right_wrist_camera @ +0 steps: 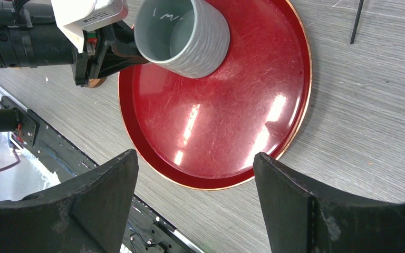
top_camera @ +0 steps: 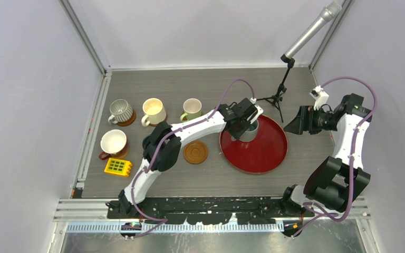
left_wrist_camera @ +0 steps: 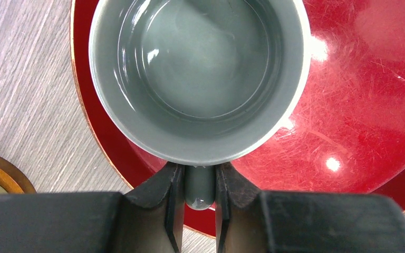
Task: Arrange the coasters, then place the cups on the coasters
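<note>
The left gripper [left_wrist_camera: 199,178] was clamped on the handle of the grey mug [left_wrist_camera: 198,79], which stood on the upper left part of the tray [left_wrist_camera: 358,105], centre frame. The right gripper [right_wrist_camera: 195,158] hung open at right. A bare coaster [top_camera: 195,152] lay just left of the tray.

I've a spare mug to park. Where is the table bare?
Bare: the far strip behind the pale green mug, and the near strip in front of the empty coaster and red tray. Crowded: the left side, round the white mug and yellow block; the left claw grips the grey mug on the tray.
</note>
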